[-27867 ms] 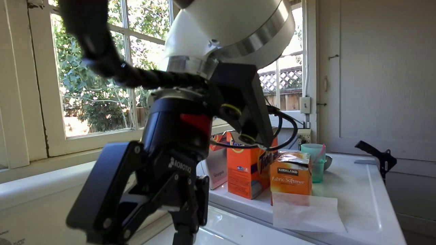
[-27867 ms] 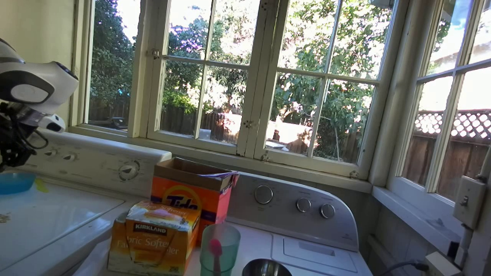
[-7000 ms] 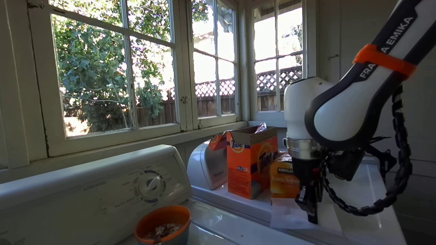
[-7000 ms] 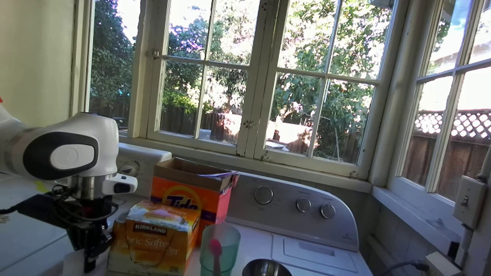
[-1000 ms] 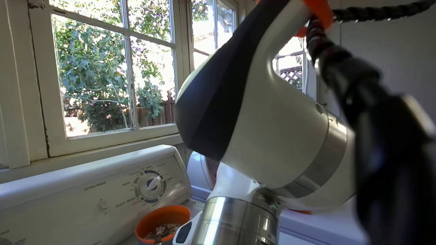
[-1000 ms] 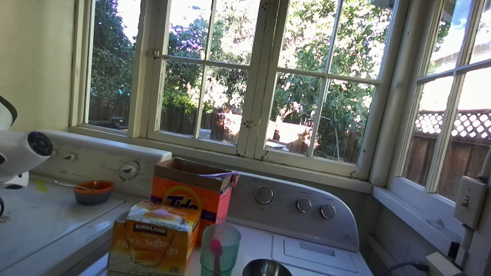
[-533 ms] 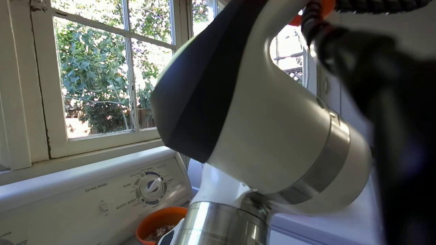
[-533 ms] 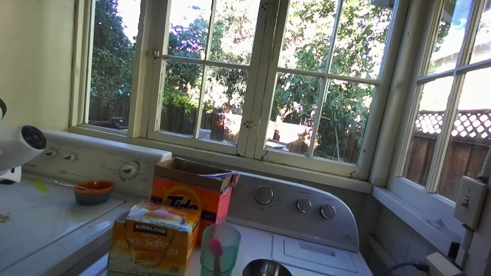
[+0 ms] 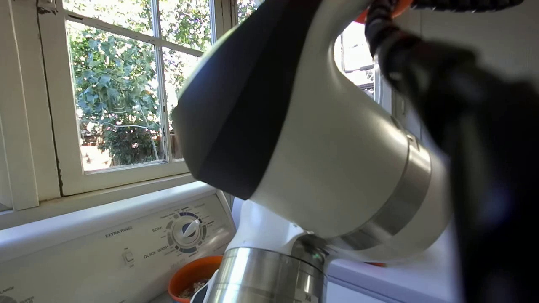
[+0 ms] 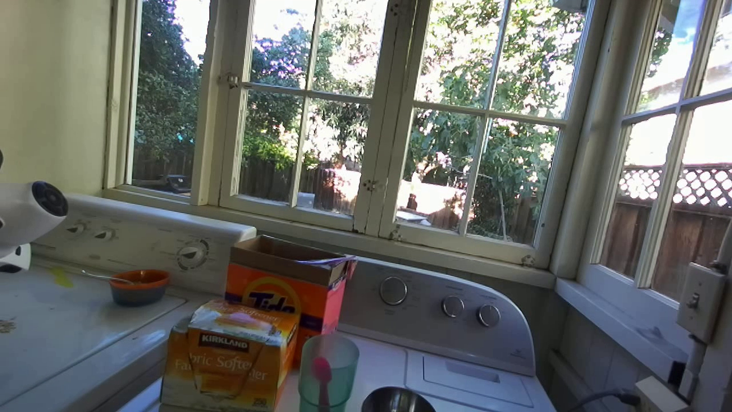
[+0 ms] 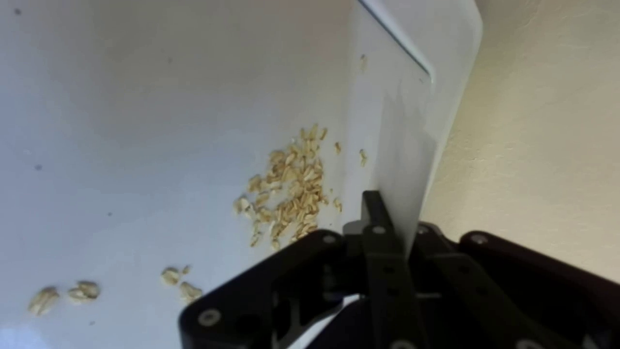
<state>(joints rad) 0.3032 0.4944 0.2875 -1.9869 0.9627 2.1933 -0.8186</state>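
Note:
In the wrist view my gripper (image 11: 395, 218) points over a white machine top, close to its raised edge (image 11: 450, 43). A thin, pale white sheet (image 11: 407, 165) rises from between the fingers and hides the tip of the right one; the jaws are closed on it. To the left of the gripper lies a small heap of oat flakes (image 11: 298, 194), with several loose flakes (image 11: 85, 291) nearer the lower left. Neither exterior view shows the gripper; the arm (image 9: 328, 160) fills the middle of an exterior view, and part of it (image 10: 28, 212) enters at the left edge in an exterior view.
An orange-and-grey bowl (image 10: 140, 289) with a spoon stands on the machine near the control panel (image 9: 126, 244). Further along are a Tide box (image 10: 326, 309), a Kirkland fabric softener box (image 10: 229, 360), a green cup (image 10: 337, 366) and a metal bowl (image 10: 394, 397).
Seven seconds ago the gripper was at the white sheet beside the softener box; that sheet is gone from there. Over the last second the arm has shifted slightly left, covering more of the orange bowl.

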